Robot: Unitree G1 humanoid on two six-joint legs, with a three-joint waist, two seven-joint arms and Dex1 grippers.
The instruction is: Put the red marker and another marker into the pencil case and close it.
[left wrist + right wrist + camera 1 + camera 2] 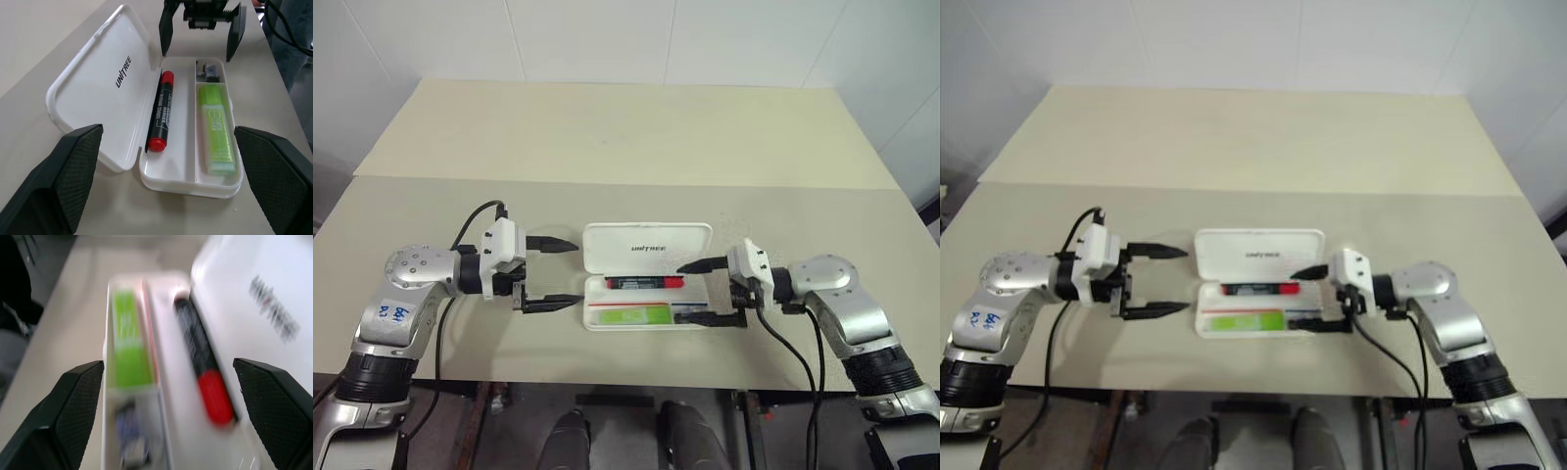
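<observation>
Markers: one red marker (160, 111), one green marker (216, 129), inside open case (96, 93); both claws spread.

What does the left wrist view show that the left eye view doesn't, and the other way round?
Left wrist view: a divider in the pencil case separates the green marker from a small end compartment holding a dark object. Left eye view: the left gripper stands open beside the case. Both: the lid open, the red marker inside, and the right gripper open.
</observation>
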